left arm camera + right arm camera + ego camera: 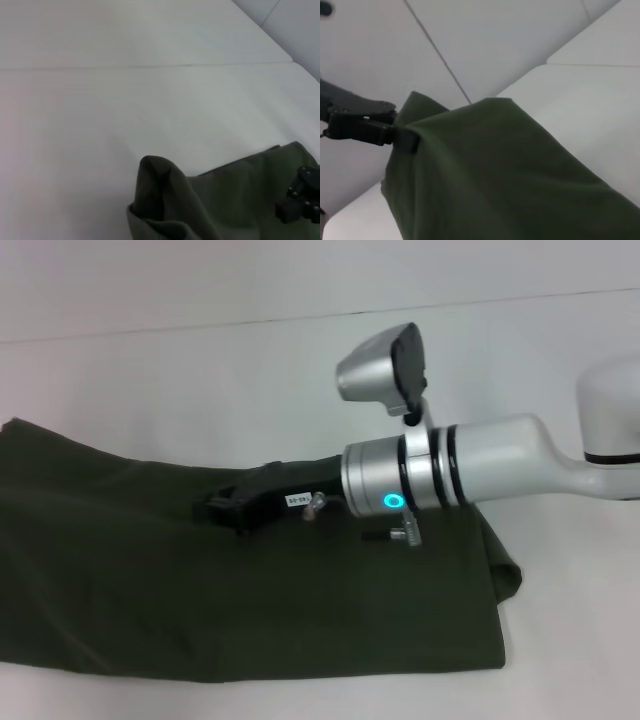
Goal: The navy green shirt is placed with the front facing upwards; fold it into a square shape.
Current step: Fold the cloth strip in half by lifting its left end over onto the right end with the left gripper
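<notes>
Left gripper at one end of the navy green shirt, fingers clamped on a bunched corner that peaks just past their tips, probably to keep that end raised and taut for the fold. Away from those fingers, cloth spread over the white desk with no lettering showing, reaching the right gripper low over the shirt's middle. Apparently there to carry or press a crease; impossible to tell whether gripping anything.
</notes>
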Robot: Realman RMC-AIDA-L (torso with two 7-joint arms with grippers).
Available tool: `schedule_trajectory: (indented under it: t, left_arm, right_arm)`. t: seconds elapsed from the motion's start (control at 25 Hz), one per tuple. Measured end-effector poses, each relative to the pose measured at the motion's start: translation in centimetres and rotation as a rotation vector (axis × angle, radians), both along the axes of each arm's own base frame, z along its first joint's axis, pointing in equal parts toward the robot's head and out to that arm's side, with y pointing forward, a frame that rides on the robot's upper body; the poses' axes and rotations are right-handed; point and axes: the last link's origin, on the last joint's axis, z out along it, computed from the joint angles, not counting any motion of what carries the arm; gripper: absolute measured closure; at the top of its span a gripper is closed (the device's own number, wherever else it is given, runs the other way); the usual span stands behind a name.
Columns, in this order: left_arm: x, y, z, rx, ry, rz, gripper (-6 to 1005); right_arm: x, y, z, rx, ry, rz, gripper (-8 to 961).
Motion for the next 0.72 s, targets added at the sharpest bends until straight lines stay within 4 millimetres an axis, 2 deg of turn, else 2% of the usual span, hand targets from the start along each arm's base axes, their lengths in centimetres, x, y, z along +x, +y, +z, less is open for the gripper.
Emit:
schedule_trajectory:
  t: [0.36,0.72]
  left_arm:
    - [0.1,0.4,-1.3,-0.039,-0.018,0.0,966]
    - [1.2,0.6,-1.2,-0.042,-0.056,-0.041,966]
  right_arm:
    - [-1.4,0.6,-1.5,0.031,-0.1,0.094,887]
    - [-2.3,0.6,-2.4,0.026,-0.169,0.155,872]
